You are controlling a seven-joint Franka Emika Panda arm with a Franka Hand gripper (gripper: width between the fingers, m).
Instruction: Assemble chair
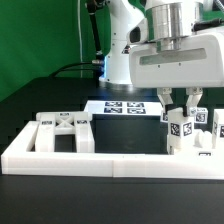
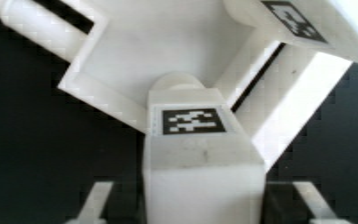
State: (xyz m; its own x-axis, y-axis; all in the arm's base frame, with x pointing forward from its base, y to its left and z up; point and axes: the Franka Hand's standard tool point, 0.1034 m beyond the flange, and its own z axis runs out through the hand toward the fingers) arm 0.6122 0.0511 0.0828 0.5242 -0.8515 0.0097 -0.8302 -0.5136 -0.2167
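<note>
Exterior view: the arm (image 1: pixel 150 40) comes straight down from above, its wrist block level and the tool (image 1: pixel 183 104) pointing down at the counter (image 1: pixel 40 90), toward the exterior view's right. Directly under the tool stands a blocky chair leg (image 1: pixel 180 128) with tags on its faces, and the two fingers flank its top. A second tagged block (image 1: pixel 208 122) stands just beside it, further to the exterior view's right. A ladder-like frame (image 1: pixel 60 130) lies well apart on the exterior view's left, and the marker board (image 1: pixel 125 108) lies behind, between the two. The long white border rail (image 1: pixel 100 160) runs in front of all of them and hides the leg's foot, so I cannot tell whether the leg rests on the counter.

Wrist view: the chair leg (image 2: pixel 197 165) fills the middle, its tag (image 2: pixel 194 121) facing the camera. A pale finger (image 2: pixel 101 203) shows on either side of it. Beyond the leg lie larger flat white chair parts (image 2: pixel 131 60), blurred. The jaws stand narrow and appear to pinch the leg, though the dark slivers beside the fingers leave the contact a little unsure.
</note>
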